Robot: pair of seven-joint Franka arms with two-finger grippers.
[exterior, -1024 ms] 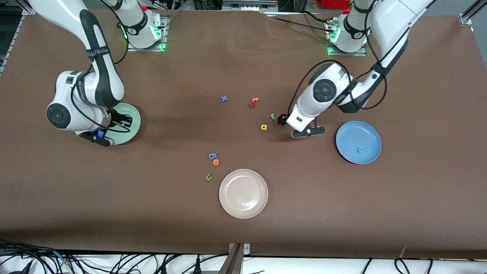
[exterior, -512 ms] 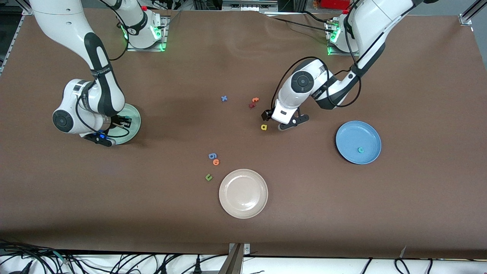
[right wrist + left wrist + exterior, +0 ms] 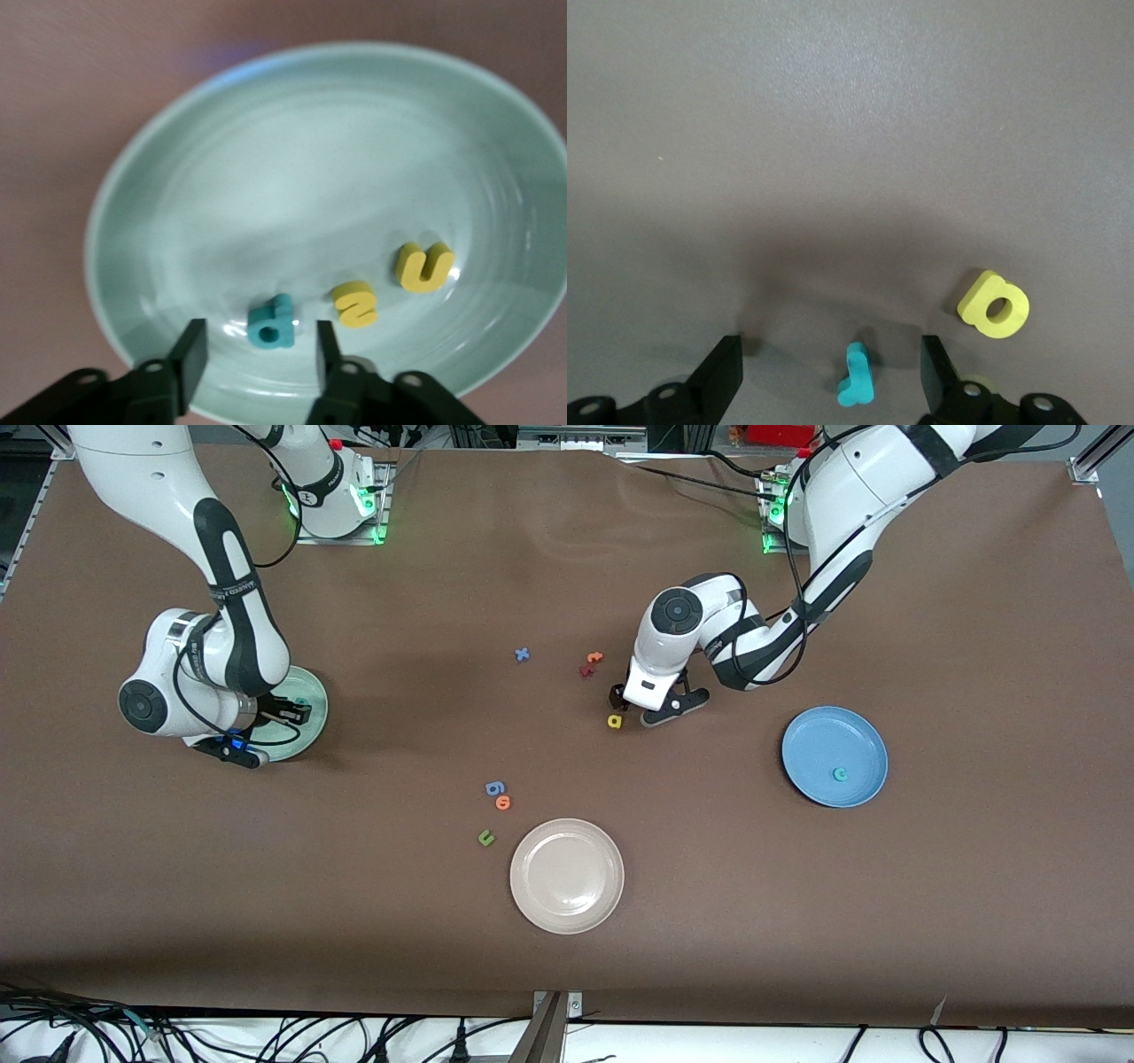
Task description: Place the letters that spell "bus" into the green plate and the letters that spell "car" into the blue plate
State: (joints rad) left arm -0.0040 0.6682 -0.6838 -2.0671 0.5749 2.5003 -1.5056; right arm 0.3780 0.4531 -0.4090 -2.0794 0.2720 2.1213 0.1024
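Nearest to us on the bench point(image 3: 797, 921) sits the beige plate point(image 3: 567, 841). A dark green "u" point(image 3: 485, 837) and an orange "o" point(image 3: 503, 803) lie just beside it. We do not need those, so nobody touches them.

A bit farther up is the blue plate point(image 3: 811, 735), toward the left arm's end. The teal "c" point(image 3: 839, 774) lies in it, because "car" goes there. The plate has lots of bare room for two more letters.

Next comes the yellow "a" point(image 3: 994, 305) on the bare bench. The teal "r" point(image 3: 857, 385) is just beside it. The left end effector point(image 3: 831, 350) hangs low over the "r", its fingers spread wide, one on each side, not touching it. We think it means to pinch the "r". The "a" is close, so a finger could bump it.

The green plate point(image 3: 310, 133) sits toward the right arm's end. The teal "b" point(image 3: 270, 323), yellow "s" point(image 3: 356, 304) and yellow "u" point(image 3: 425, 267) all lie in it, in a row. The right end effector point(image 3: 259, 329) is over the "b", fingers apart, holding nothing. We think "bus" is done.

Farthest are an orange "t" point(image 3: 594, 657) and a dark red letter point(image 3: 585, 670), near the left arm's work.
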